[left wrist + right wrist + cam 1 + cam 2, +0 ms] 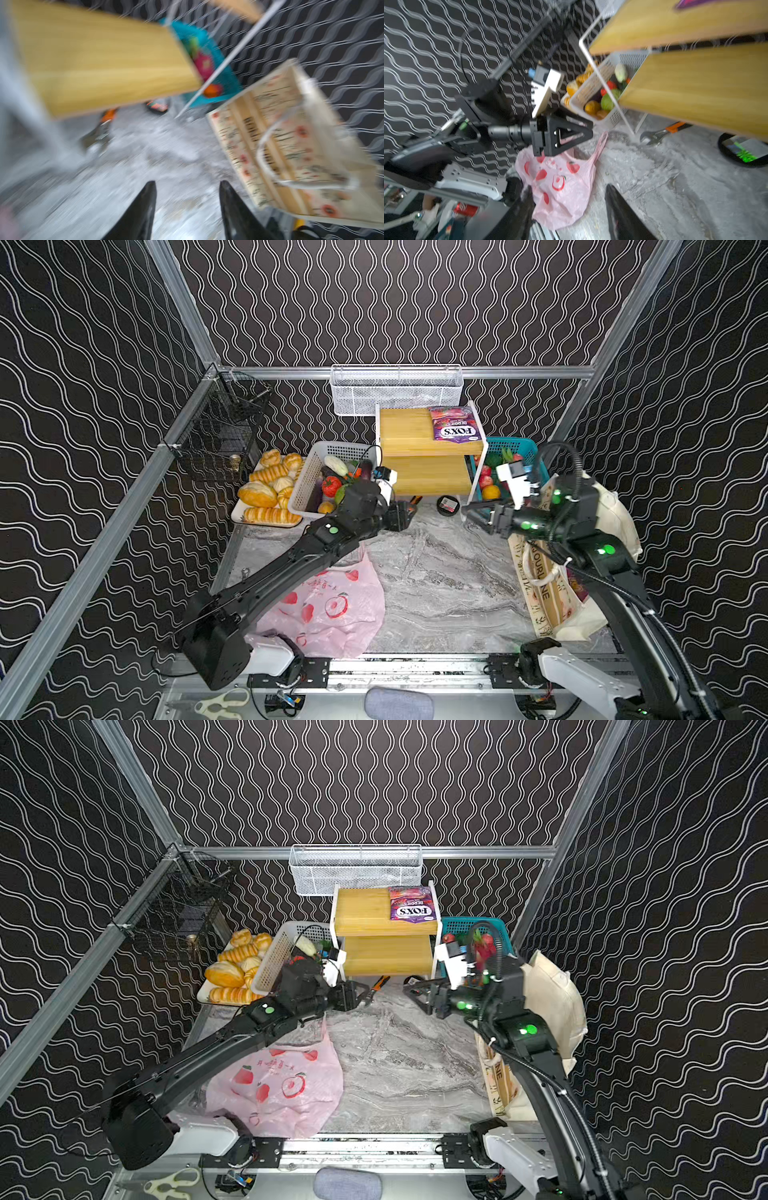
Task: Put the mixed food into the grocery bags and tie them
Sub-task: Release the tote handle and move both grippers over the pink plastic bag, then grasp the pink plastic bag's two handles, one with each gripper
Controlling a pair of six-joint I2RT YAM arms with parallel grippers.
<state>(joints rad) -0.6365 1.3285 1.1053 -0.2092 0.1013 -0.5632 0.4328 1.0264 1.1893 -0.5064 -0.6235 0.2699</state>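
While left gripper point(188, 184) and right gripper point(569, 187) hang released, empty: clash and snag risk.
They face each other over table point(436, 572); a joint reach could collide. Pink bag point(332, 605) lies flat under left arm point(291, 568), tote point(536, 597) slumps behind right arm point(602, 556); either may drag. FOX'S packet point(457, 427) on shelf point(403, 427); vegetables point(332, 485) in white basket point(301, 489).

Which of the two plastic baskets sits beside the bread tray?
The white basket, left of the wooden shelf, right beside the bread tray. The teal basket sits on the shelf's opposite side, away from the bread.
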